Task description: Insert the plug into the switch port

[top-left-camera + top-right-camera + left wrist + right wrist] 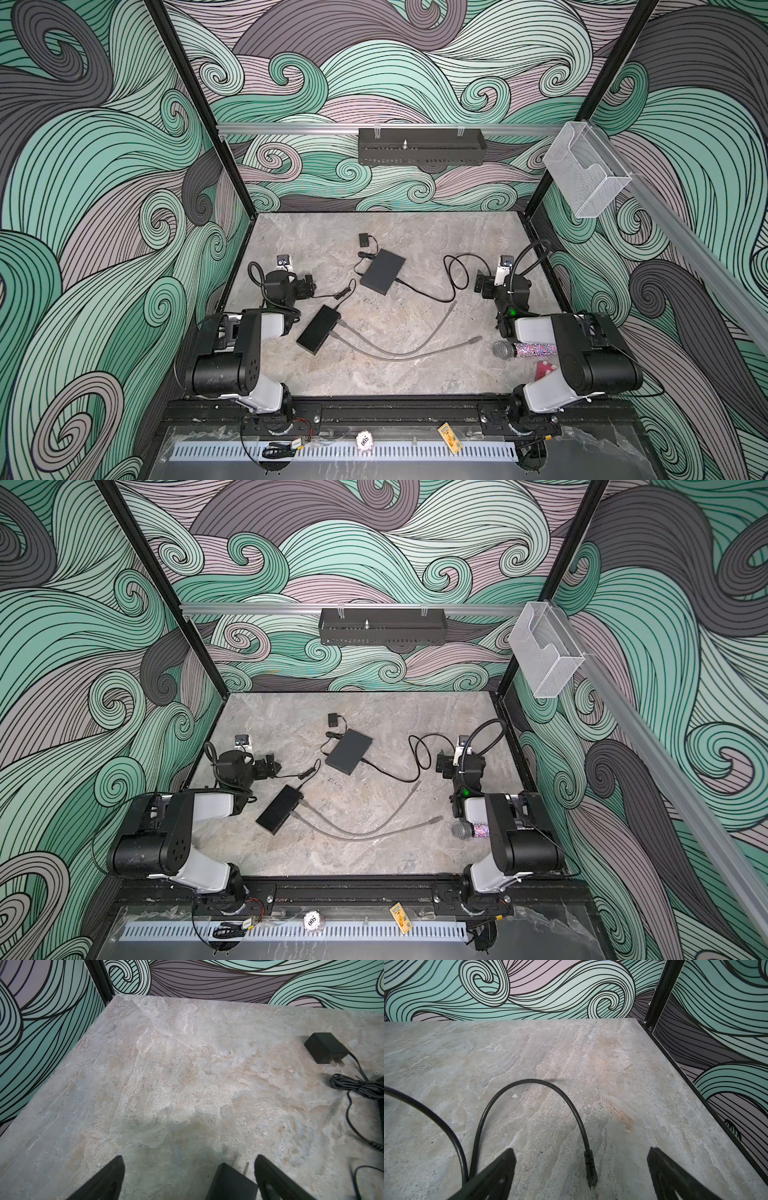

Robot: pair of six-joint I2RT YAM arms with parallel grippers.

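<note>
Two flat black switches lie on the stone table in both top views, one far [382, 272] and one nearer the left [318, 330]. A black cable [451, 274] runs from the far switch and loops rightward. Its black plug [590, 1169] lies on the table between the fingers of my right gripper [581, 1150], which is open and not touching it. Two grey cables leave the near switch; one ends in a free plug [476, 339]. My left gripper [189, 1159] is open, with a black power adapter [230, 1184] lying between its fingers, close to one of them.
A second black adapter [326, 1047] with a bundled cord lies behind the far switch. A glittery microphone [505, 349] and a red item [544, 369] lie by the right arm's base. A black tray [419, 147] and a clear box [582, 174] hang on the rails.
</note>
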